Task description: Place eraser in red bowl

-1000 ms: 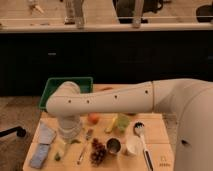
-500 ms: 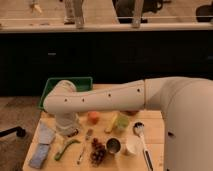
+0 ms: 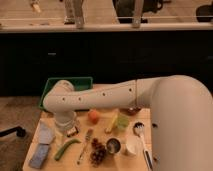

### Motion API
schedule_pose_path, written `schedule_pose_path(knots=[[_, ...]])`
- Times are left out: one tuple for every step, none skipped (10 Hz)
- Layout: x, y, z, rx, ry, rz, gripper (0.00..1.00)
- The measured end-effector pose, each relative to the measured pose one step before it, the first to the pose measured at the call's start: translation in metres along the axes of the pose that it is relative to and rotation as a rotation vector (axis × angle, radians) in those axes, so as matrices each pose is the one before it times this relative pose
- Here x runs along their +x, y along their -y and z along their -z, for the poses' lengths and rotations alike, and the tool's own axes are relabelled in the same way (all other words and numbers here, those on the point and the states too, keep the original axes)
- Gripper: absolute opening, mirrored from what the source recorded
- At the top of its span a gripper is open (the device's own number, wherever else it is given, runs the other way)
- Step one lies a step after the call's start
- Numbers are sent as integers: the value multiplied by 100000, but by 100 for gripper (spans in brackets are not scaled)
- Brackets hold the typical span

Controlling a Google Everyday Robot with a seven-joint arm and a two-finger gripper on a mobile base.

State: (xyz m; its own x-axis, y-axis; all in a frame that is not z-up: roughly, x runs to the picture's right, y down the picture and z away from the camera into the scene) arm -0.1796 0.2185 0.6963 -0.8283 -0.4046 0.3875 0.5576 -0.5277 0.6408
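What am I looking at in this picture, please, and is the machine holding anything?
This is a single camera picture looking past a robot's white arm onto a wooden table. Where the camera is mounted is not on record. The arm comes in from the right, bends at the left and points down. It ends in a two-finger gripper low over the table's left side. The gripper is open and seems to hold nothing. A small dark block right beside it may be the eraser. Also on the table are a green bin, an orange fruit, a maroon bowl, a green cup, a metal cup, grapes, a fork and a blue-grey sponge. The red bowl does not show in this view.
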Motion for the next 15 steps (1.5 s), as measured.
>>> schedule_pose_path(knots=[[349,-138,-515,-362,535,764,80],[287,-60,-372,-136,177,1450,80],[165,-25,-116,-147,119,1299,80],[-70,-71,5,-45,90,-143,80],[-56,-71,12,-13,10,-171,80],[15,26,-8,-5,29,71,80],[56,79,-7,0,14,194,80],[-104,6,-25,76,-48,-58,80],[-371,139,-154,715,-1510,-1762,80],[-964,109,-476,1364,-3474,-6013,80],[-752,-56,-495,1640,-2674,-7059,80],[-210,86,-718,2034,-2686,-7704,80],[141,-49,-1104,1736,-2053,-5441,80],[180,-88,-718,654,-1310,-2176,80],[184,-134,-154,358,-984,-1793,80]])
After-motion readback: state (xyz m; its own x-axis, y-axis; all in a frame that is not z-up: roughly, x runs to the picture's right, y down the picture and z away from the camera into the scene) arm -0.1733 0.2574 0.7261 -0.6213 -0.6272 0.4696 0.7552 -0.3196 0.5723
